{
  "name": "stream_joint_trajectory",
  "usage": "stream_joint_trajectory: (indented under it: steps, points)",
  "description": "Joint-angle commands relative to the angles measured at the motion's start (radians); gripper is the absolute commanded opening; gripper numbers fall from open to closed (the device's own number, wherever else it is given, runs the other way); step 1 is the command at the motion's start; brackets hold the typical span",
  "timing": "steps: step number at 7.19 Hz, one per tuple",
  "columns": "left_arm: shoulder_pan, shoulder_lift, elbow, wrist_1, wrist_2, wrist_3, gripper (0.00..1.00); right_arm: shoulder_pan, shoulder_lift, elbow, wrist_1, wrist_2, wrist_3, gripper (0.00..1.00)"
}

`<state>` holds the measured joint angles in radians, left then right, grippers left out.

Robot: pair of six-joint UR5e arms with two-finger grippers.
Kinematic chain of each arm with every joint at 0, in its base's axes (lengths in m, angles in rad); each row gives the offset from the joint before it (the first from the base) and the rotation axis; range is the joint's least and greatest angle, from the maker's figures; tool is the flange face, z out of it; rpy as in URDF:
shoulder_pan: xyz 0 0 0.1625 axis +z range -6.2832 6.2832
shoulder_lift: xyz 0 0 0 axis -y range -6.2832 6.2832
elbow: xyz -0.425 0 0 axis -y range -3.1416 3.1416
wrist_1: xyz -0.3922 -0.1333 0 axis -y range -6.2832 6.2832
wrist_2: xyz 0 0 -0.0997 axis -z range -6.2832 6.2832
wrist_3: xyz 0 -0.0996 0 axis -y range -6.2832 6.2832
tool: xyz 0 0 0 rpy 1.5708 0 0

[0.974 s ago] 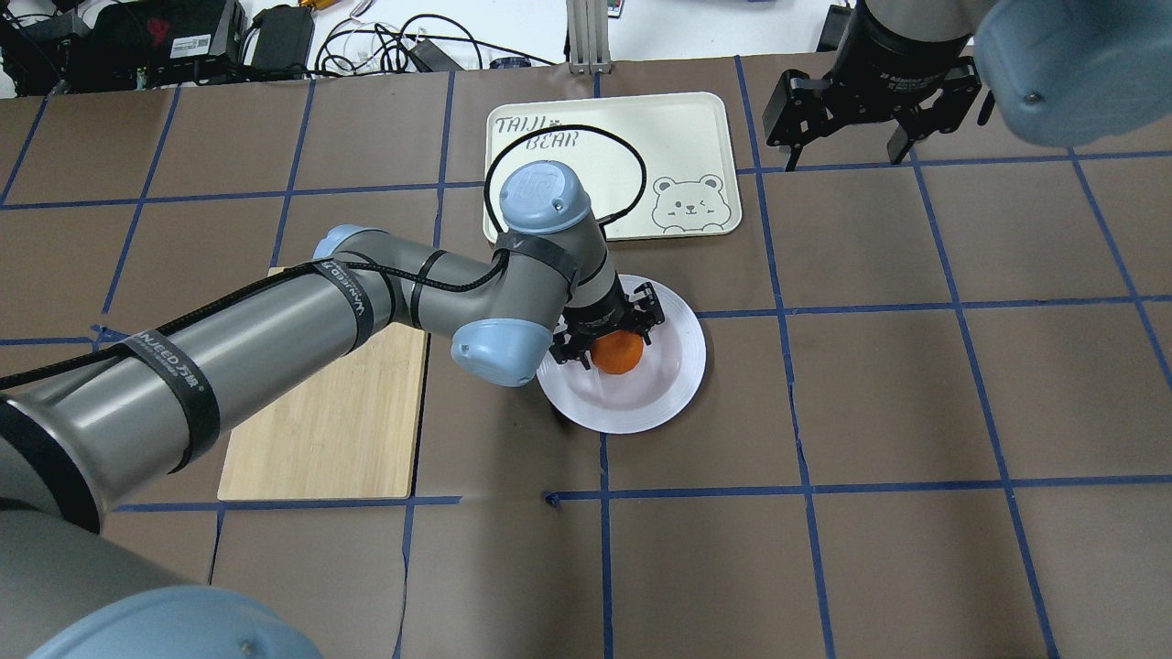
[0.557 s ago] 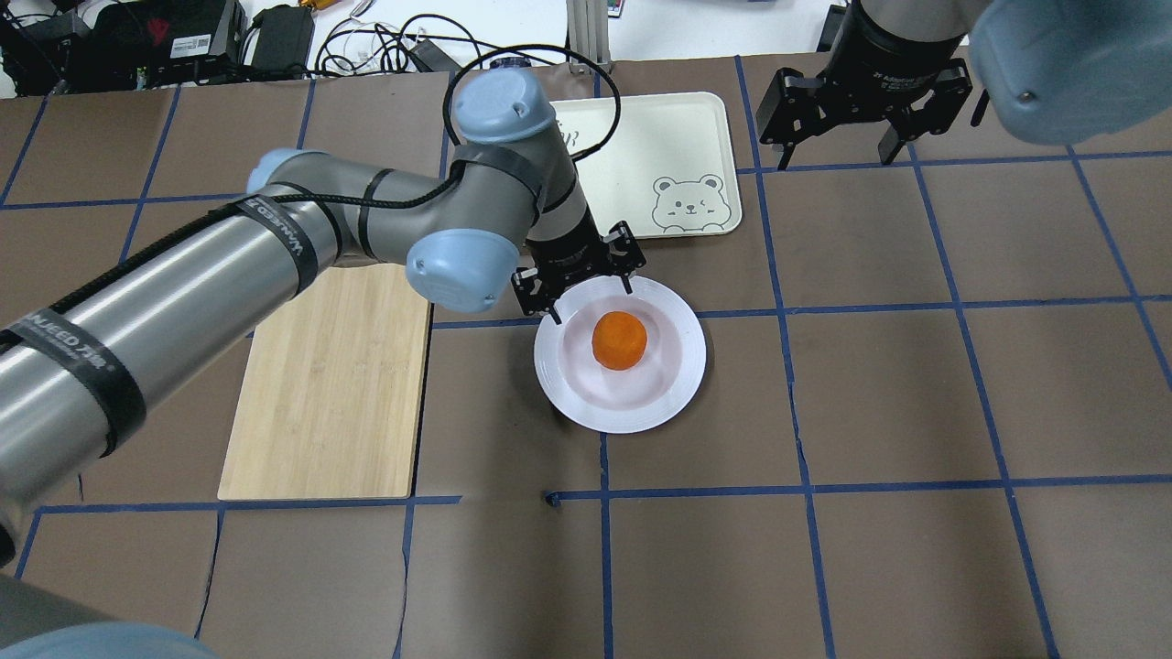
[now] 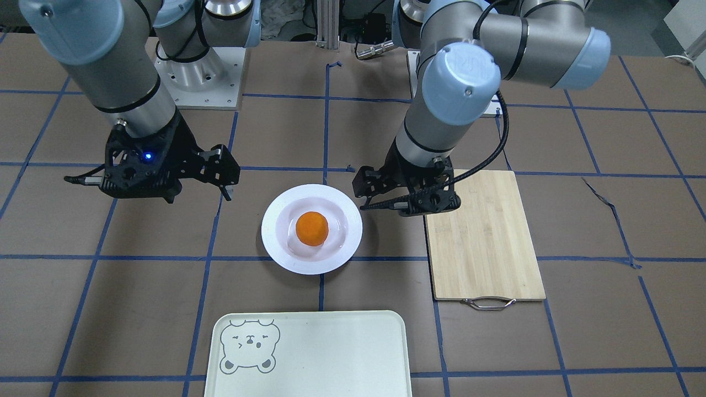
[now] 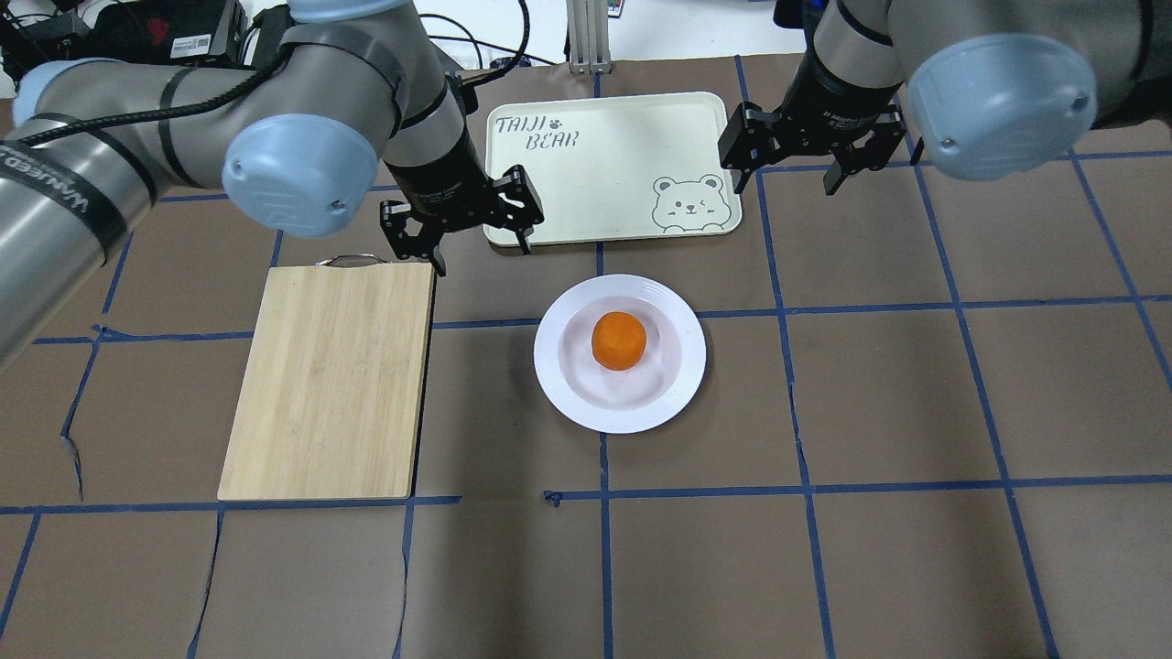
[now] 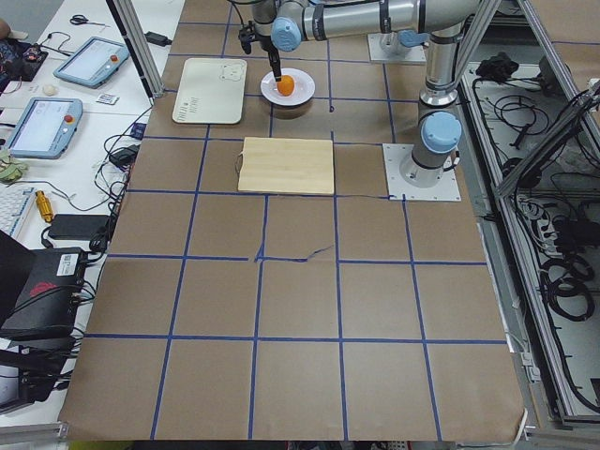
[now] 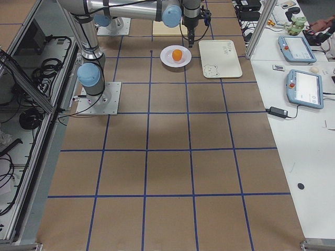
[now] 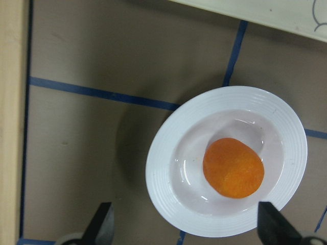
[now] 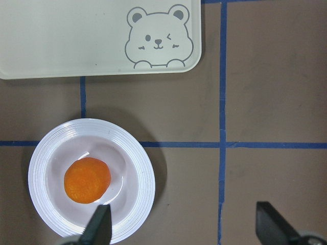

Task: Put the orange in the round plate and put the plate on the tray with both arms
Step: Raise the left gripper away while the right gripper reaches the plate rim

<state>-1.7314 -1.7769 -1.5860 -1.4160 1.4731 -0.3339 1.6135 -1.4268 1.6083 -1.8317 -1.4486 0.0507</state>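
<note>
The orange (image 4: 619, 340) lies in the sunken centre of the white round plate (image 4: 687, 361), which rests on the brown table in front of the cream tray (image 4: 623, 156). My left gripper (image 4: 481, 252) hangs open and empty up and to the left of the plate, over the tray's near-left corner. Over the tray's right edge my right gripper (image 4: 785, 183) is also open and empty. In the left wrist view the orange (image 7: 233, 167) and plate (image 7: 158, 173) sit below my spread fingertips (image 7: 102, 222). The right wrist view shows the plate (image 8: 145, 173) lower left and the tray (image 8: 76, 35) above it.
A bamboo cutting board (image 4: 330, 375) with a metal handle lies left of the plate. Cables and electronics (image 4: 183, 37) crowd the far table edge behind the tray. Blue tape lines grid the brown table (image 4: 916, 412).
My left gripper has let go of the orange, leaving it in the plate, and has risen and drawn back to the left. My right arm has shifted left toward the tray.
</note>
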Motion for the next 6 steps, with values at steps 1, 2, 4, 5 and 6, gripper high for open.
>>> stream_joint_trajectory:
  steps: [1,2,4,5,6]
  points:
    - [0.003,0.117,-0.006,-0.058,0.049,0.03,1.0,0.0,0.035,0.155,-0.203,0.11,0.008,1.0]
    - [-0.022,0.147,-0.003,-0.052,0.044,0.03,1.0,0.002,0.066,0.273,-0.385,0.149,0.012,1.0]
    - [-0.037,0.226,-0.028,-0.078,0.061,0.035,1.0,0.002,0.142,0.454,-0.683,0.253,0.055,1.0]
    - [-0.039,0.259,-0.079,-0.077,0.094,0.035,1.0,0.002,0.164,0.485,-0.746,0.29,0.055,1.0]
    - [-0.036,0.281,-0.101,-0.058,0.181,0.038,1.0,0.002,0.178,0.499,-0.75,0.297,0.057,1.0]
